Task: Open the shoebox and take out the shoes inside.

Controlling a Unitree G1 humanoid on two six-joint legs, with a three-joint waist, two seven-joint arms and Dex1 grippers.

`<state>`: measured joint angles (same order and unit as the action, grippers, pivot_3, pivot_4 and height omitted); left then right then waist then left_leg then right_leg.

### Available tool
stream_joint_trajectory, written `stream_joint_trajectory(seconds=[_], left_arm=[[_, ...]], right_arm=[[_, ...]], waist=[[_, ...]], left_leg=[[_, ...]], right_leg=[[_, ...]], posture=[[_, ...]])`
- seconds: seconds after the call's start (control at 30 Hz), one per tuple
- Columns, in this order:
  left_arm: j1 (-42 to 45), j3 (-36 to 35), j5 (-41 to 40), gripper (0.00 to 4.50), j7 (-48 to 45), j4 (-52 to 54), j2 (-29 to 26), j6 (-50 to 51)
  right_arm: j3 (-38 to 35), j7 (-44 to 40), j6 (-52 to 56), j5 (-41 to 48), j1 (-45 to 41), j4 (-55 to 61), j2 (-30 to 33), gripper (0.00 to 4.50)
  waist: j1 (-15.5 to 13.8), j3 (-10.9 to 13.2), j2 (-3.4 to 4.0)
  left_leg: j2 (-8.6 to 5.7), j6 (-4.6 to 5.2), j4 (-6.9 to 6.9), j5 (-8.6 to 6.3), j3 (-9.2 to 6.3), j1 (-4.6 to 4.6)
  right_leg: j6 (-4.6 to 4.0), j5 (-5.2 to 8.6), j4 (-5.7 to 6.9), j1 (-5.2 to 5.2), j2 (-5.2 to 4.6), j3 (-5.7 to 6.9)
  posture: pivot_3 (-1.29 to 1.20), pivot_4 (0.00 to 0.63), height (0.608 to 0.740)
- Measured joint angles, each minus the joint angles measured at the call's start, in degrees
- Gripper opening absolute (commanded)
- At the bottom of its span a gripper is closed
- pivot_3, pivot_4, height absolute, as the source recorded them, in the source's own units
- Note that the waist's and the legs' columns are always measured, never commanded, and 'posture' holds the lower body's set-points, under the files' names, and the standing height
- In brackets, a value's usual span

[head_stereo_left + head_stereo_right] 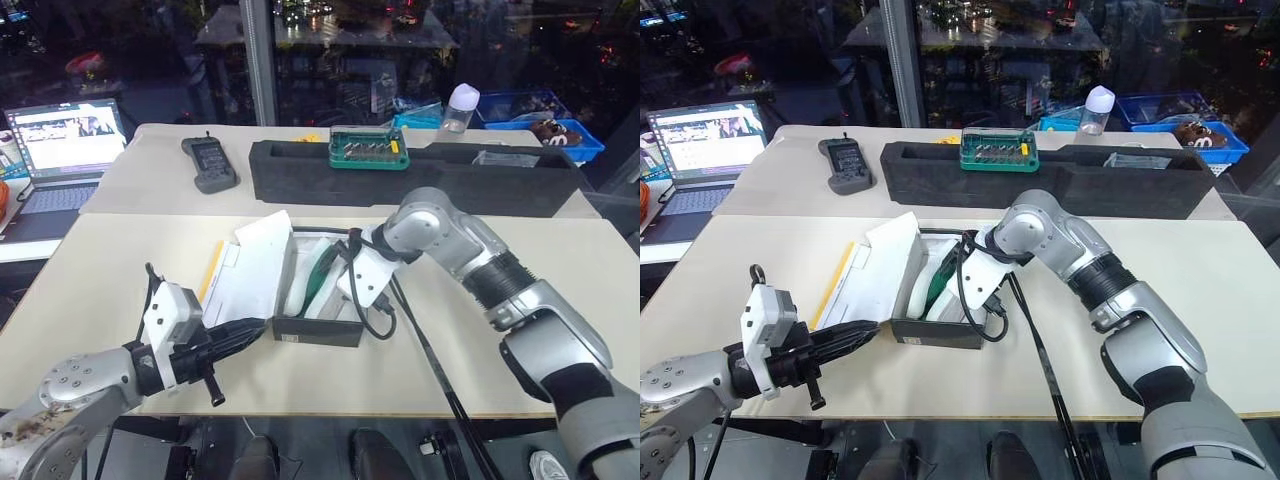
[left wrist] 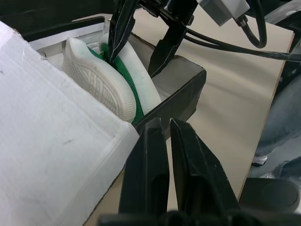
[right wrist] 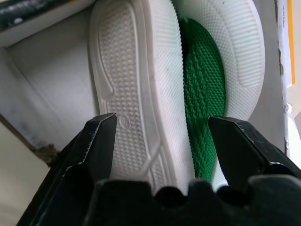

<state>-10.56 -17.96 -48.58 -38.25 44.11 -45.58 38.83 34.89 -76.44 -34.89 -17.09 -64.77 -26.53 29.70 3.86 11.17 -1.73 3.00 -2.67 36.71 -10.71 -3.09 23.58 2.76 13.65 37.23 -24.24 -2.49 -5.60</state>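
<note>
L gripper (image 1: 255,328) clenched empty right at the shoebox (image 1: 318,330) near wall, lid flipped open beside it, w/ shoes (image 2: 113,84) on edge inside and R gripper (image 2: 138,44) spread astride one white sole — I'd sink deeper, center it btwn fingers, pinch, then lift straight up.

both head views looked forward and down over the table (image 1: 120,290) from above, sharing nearly the same scene. the left wrist view sat low beside the shoebox (image 2: 183,94), facing its corner. the right wrist view looked straight down, close onto the shoes (image 3: 155,84).
</note>
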Motion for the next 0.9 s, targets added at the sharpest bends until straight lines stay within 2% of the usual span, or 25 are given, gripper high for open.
stream_joint_trajectory(seconds=[0.13, 0.27, 0.57, 0.73, 0.9], left_arm=[[0.12, 0.85, 0.04, 0.31, 0.55, 0.0, 0.1, 0.04], [0.73, 1.46, 0.0, 0.31, 1.3, 0.1, 0.28, 0.08], [0.93, 1.79, 0.07, 0.31, 1.42, 0.09, 0.27, 0.08], [1.08, 2.12, 0.3, 0.31, 1.1, -0.03, 0.26, 0.07], [1.16, 2.43, 1.29, 0.31, 0.18, -0.65, 0.26, 0.01]], right_arm=[[-0.01, 0.04, 0.0, 0.05, 0.27, -0.32, -0.13, 1.43], [-0.02, -0.04, 0.08, 0.12, 0.38, -0.03, -0.16, 0.39], [-0.79, 0.14, 3.0, 0.67, 1.09, 1.93, -0.11, 0.31], [-5.02, -0.49, 7.51, 6.69, 0.68, 4.95, -0.06, 0.31], [-6.69, -0.79, 8.88, 8.31, 0.19, 5.76, 0.44, 0.31]], waist=[[0.05, 0.0, 0.0], [0.25, 0.0, 0.0], [0.2, 0.0, 0.0], [0.16, 0.0, 0.0], [0.13, 0.0, 0.0]], left_leg=[[0.0, 0.0, 0.0, 0.0, 0.0, -0.01], [0.01, 0.0, 0.0, 0.0, 0.02, -0.14], [0.0, 0.0, 0.0, 0.0, 0.02, -0.29], [0.0, 0.0, 0.0, 0.0, 0.01, -0.23], [-0.01, 0.0, 0.0, 0.0, 0.01, -0.24]], right_leg=[[-0.01, -0.01, 0.01, 0.0, 0.0, 0.0], [-0.02, -0.01, 0.11, 0.04, 0.0, -0.01], [-0.17, 0.14, 0.5, -0.02, 0.02, -0.02], [-0.15, 0.16, 0.49, -0.04, 0.02, -0.02], [-0.14, 0.17, 0.48, -0.03, 0.02, -0.02]], posture=[[0.0, 0.15, 0.715], [0.0, 0.15, 0.715], [0.0, 0.15, 0.715], [0.0, 0.15, 0.715], [0.0, 0.15, 0.715]])
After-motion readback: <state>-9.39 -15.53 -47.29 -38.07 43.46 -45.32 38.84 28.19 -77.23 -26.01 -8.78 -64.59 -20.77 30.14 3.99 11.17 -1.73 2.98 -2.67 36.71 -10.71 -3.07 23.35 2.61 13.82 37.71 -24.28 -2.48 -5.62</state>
